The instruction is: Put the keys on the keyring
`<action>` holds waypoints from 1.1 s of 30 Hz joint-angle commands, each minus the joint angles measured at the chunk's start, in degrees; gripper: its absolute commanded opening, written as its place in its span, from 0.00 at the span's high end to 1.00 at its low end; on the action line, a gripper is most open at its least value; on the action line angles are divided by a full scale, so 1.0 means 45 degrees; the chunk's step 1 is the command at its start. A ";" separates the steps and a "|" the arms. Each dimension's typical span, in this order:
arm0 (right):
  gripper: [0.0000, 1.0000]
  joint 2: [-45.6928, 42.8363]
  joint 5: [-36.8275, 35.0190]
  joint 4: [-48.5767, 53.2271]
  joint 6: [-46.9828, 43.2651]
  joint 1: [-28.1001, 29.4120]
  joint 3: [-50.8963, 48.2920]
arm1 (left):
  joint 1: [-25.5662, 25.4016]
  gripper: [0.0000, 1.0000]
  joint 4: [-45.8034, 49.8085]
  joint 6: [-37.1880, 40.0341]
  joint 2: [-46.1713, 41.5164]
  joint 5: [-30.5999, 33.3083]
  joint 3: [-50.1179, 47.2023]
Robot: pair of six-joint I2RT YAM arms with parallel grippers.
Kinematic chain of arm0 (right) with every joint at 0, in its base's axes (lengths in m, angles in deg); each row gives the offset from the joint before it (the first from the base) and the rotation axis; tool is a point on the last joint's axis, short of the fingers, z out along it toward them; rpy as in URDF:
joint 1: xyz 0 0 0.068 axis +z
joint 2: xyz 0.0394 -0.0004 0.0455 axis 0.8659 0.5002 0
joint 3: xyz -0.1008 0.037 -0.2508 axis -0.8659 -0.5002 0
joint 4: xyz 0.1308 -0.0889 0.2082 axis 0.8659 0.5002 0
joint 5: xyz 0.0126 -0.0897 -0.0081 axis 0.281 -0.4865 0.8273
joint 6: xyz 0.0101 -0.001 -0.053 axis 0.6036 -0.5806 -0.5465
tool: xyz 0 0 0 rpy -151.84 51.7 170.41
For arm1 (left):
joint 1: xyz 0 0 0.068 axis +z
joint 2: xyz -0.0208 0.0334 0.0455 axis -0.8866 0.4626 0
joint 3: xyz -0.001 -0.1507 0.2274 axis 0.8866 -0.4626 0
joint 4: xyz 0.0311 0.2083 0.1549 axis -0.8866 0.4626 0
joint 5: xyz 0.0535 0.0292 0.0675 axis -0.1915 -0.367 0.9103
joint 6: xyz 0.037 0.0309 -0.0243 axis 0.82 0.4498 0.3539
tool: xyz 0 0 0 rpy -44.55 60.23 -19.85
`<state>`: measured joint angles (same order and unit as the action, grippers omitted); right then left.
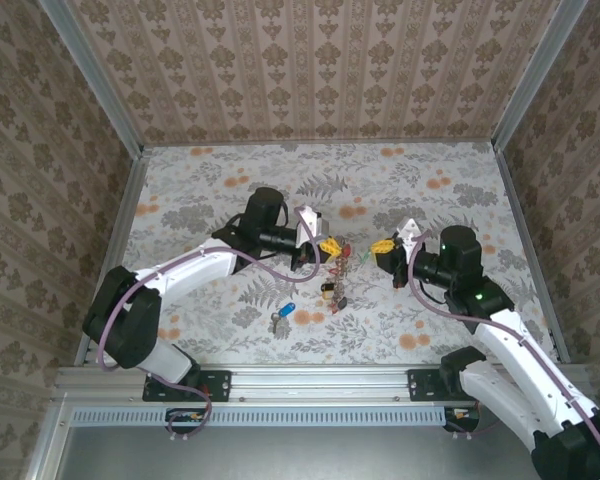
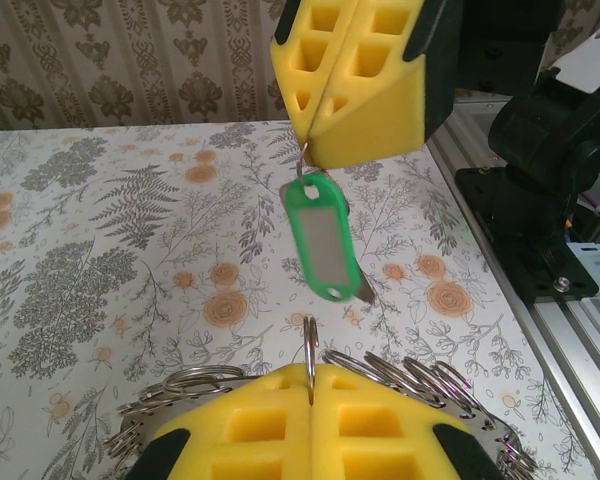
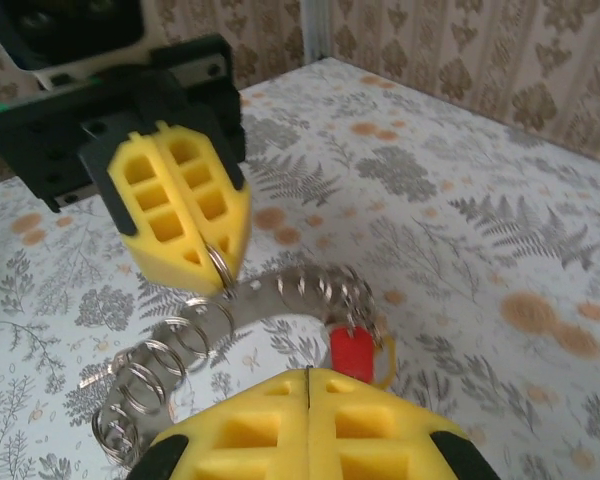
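My left gripper (image 1: 327, 246) (image 2: 310, 378) is shut on one small split ring (image 2: 310, 352) of the keyring (image 2: 425, 376), a curved metal band strung with many such rings. The keyring (image 1: 336, 276) hangs between both grippers with red (image 3: 352, 350) and yellow tags dangling from it. Facing it, my right gripper (image 1: 382, 246) (image 3: 308, 376) is shut on the ring of a green-tagged key (image 2: 322, 238), which hangs just above the left gripper's held ring. A blue-headed key (image 1: 284, 313) lies loose on the table, nearer the front edge.
The floral table (image 1: 210, 190) is boxed in by wallpapered walls on three sides. A metal rail (image 1: 310, 382) with the arm bases runs along the near edge. The right arm's black base (image 2: 540, 200) stands close on the right in the left wrist view.
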<state>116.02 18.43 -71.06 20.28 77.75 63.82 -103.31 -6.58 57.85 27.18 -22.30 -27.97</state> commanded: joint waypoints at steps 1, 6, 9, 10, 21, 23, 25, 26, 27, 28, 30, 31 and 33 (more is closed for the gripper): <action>1.00 0.0327 0.0328 -0.1169 -0.0550 0.0395 -0.0002 | -0.0148 1.00 -0.0825 -0.0097 0.0137 -0.0278 0.0485; 1.00 0.0993 0.0588 -0.1252 -0.0860 0.0757 0.0338 | -0.0216 1.00 -0.0815 -0.0172 0.0209 -0.0189 0.0566; 1.00 0.1330 0.0961 -0.1340 -0.0946 0.1000 0.0503 | -0.0234 1.00 -0.0787 -0.0181 0.0219 -0.0112 0.0624; 1.00 0.1424 0.0987 -0.1371 -0.0958 0.1049 0.0534 | -0.0226 1.00 -0.0787 -0.0181 0.0226 -0.0092 0.0613; 1.00 0.2189 0.0581 -0.1907 -0.0921 0.1598 0.0740 | -0.0295 1.00 -0.0500 -0.0144 0.0224 0.0003 0.0781; 1.00 0.2361 0.0317 -0.1914 -0.0921 0.1714 0.0856 | -0.0304 1.00 -0.0457 -0.0107 0.0234 0.0007 0.0791; 1.00 0.2488 -0.0022 -0.1957 -0.0960 0.1822 0.0914 | -0.0311 1.00 -0.0494 -0.0118 0.0217 0.0005 0.0820; 1.00 0.2533 -0.0297 -0.1964 -0.0973 0.1873 0.0944 | -0.0314 1.00 -0.0456 -0.0110 0.0217 0.0008 0.0825; 1.00 0.2554 -0.0496 -0.1983 -0.0991 0.1915 0.0946 | -0.0314 1.00 -0.0417 -0.0107 0.0220 0.0008 0.0849; 1.00 0.2575 -0.0569 -0.2019 -0.1002 0.1932 0.0941 | -0.0315 1.00 -0.0373 -0.0066 0.0231 0.0008 0.0873; 1.00 0.2555 -0.0885 -0.2190 -0.0965 0.2008 0.0892 | -0.0327 1.00 -0.0292 -0.0006 0.0218 0.0005 0.0853; 1.00 0.2536 -0.1005 -0.2265 -0.0949 0.2034 0.0857 | -0.0328 1.00 -0.0251 0.0014 0.0217 0.0003 0.0855; 1.00 0.2458 -0.1115 -0.2326 -0.0943 0.2064 0.0808 | -0.0330 1.00 -0.0216 0.0033 0.0198 0.0008 0.0840</action>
<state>127.29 16.44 -78.85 16.92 86.55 66.32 -104.05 -6.21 57.83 28.36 -19.63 -26.44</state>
